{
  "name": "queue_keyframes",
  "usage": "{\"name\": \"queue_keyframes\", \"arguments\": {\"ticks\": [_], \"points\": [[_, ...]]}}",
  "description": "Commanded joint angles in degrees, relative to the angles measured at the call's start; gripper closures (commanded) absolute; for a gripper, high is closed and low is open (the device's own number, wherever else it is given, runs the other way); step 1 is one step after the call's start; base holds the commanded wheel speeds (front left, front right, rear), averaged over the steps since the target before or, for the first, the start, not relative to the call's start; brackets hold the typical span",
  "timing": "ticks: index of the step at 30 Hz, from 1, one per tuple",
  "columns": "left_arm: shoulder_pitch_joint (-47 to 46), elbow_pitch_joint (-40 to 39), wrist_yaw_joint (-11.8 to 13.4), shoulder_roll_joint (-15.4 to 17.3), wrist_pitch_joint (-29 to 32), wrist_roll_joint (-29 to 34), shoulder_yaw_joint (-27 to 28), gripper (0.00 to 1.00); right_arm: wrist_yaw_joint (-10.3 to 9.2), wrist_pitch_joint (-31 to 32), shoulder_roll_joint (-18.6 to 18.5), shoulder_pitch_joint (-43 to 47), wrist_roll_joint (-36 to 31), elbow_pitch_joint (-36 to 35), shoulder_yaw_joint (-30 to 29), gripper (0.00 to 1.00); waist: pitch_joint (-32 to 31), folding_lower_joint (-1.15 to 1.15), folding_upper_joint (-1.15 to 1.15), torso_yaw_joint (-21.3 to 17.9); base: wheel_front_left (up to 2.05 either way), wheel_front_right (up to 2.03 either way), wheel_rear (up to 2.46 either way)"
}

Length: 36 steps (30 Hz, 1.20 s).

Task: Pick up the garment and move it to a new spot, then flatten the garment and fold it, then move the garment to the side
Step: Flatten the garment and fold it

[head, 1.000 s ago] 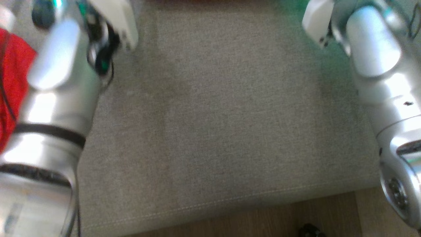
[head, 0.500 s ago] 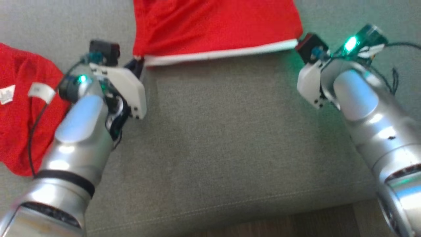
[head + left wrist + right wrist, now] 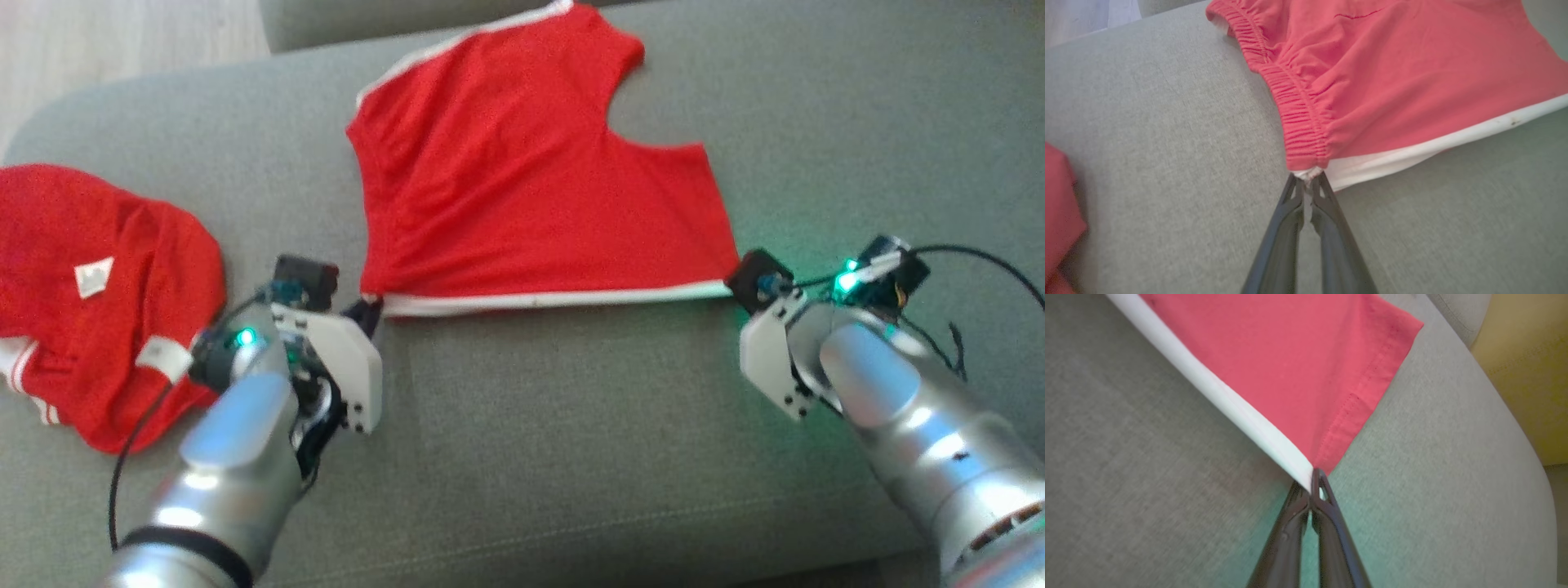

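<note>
The red garment [image 3: 522, 188] is spread on the grey sofa cushion [image 3: 571, 457], in the upper middle of the head view. Its white-trimmed edge [image 3: 555, 300] lies nearest the robot and runs straight across from left to right. That edge is held at both ends. The left hand [image 3: 1308, 179] is clenched on the corner where the gathered waistband meets the white trim, and the right hand [image 3: 1312, 477] is clenched on the opposite corner, where the trim meets a stitched hem. The cloth lies ahead of both hands, up the frame from them, and the held edge is drawn taut between them, so neither arm is nearer; each is at its own corner. The flattening step is judged to be in hand, and any coming pull or fold would need to be made by both hands together, at right angles to that edge. A second red garment [image 3: 90, 286] lies crumpled at the left of the frame, apart from the first.
</note>
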Motion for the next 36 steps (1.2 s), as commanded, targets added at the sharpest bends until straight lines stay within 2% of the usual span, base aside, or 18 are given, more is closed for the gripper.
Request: {"name": "queue_keyframes", "arguments": {"ticks": [1, 7, 10, 12, 15, 19, 23, 28, 36], "points": [[0.14, -0.65, 0.12, 2.06, -1.2, -0.8, 1.26, 1.0, -0.04, 0.72, -1.53, 1.6, 3.54, -0.7, 3.49, 1.0, -3.04, 0.01, 0.0, 0.35, 0.0, 0.0, 0.0], [6.0, -2.26, 0.11, 2.1, -2.24, -2.86, 0.45, 1.0, -0.04, 2.57, -2.95, 6.24, 14.98, -1.63, 14.03, 1.0, -7.92, 0.01, 0.0, 0.3, 0.0, 0.0, 0.0], [9.13, -3.81, 0.11, 2.07, -2.8, -3.45, -0.02, 1.0, -0.04, 5.78, -5.4, 9.04, 22.74, -6.38, 20.94, 1.0, -9.51, 0.01, 0.0, 0.29, 0.0, 0.0, 0.0], [10.99, -5.15, 0.18, 2.26, -3.05, -3.41, -0.54, 1.0, -0.04, 9.03, -8.76, 10.37, 29.36, -12.43, 26.23, 1.0, -10.25, 0.01, 0.0, 0.33, 0.0, 0.0, 0.0], [13.63, -7.58, 0.81, 2.6, -3.29, -3.77, -0.73, 1.0, -0.04, 14.26, -16.5, 10.5, 39.78, -24.3, 34.25, 1.0, -11.19, 0.01, 0.0, 0.4, 0.0, 0.0, 0.0], [17.84, -11.3, 1.13, 3.2, -2.22, -5.7, -0.17, 1.0, -0.04, 20.86, -27.15, 9.25, 48.16, -39.04, 38.52, 1.0, -12.51, 0.01, 0.0, 0.46, 0.0, 0.0, 0.0], [22.24, -16.25, 1.89, 5.07, -0.49, -6.48, -0.49, 1.0, -0.04, 26.05, -34.87, 9.45, 50.59, -50.17, 39.08, 1.0, -13.61, 0.01, 0.0, 0.43, 0.0, 0.0, 0.0], [27.16, -24.98, 3.45, 8.35, 2.5, -7.57, -0.53, 1.0, -0.04, 31.04, -41.67, 11.47, 49.92, -60.46, 39.13, 1.0, -13.8, 0.01, 0.0, 0.92, 0.0, 0.0, 0.0], [34.24, -40.39, 7.19, 13.84, 8.28, -9.98, 0.22, 1.0, -0.04, 33.32, -46.99, 13.63, 49.6, -67.99, 39.14, 1.0, -13.37, 0.01, 0.0, 1.69, 0.0, 0.0, 0.0]]}}
